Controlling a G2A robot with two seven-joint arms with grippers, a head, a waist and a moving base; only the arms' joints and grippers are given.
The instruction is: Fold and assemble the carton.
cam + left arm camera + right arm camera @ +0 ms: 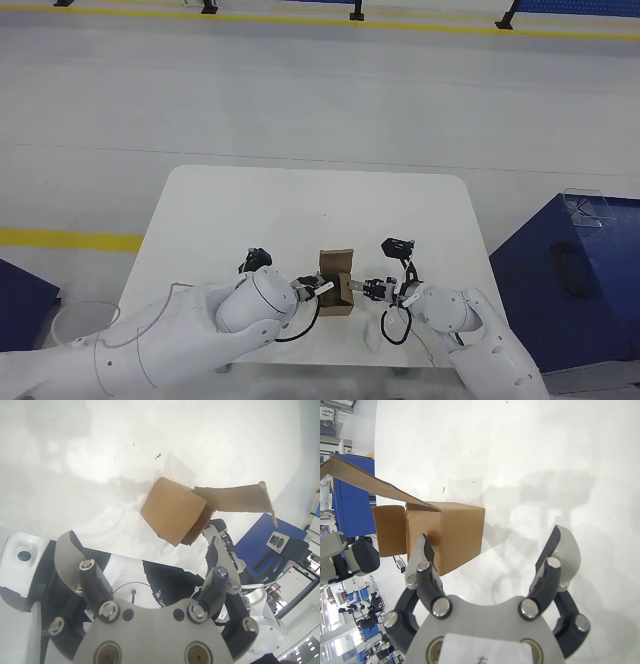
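Carton point(336, 285) formed, flap point(237, 500) up: the open left end effector point(139, 532) and open right end effector point(490, 535) flanking it should probably next fold that flap shut.

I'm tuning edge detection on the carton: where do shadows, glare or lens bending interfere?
Top view: even light, no glare on the carton. Left wrist view: glare whitens the table, whose edge bows. Right wrist view: soft shadows lie on the table beside the carton.

Matt brown cardboard carton point(175, 515) on a smooth, slightly glossy white table point(300, 200).
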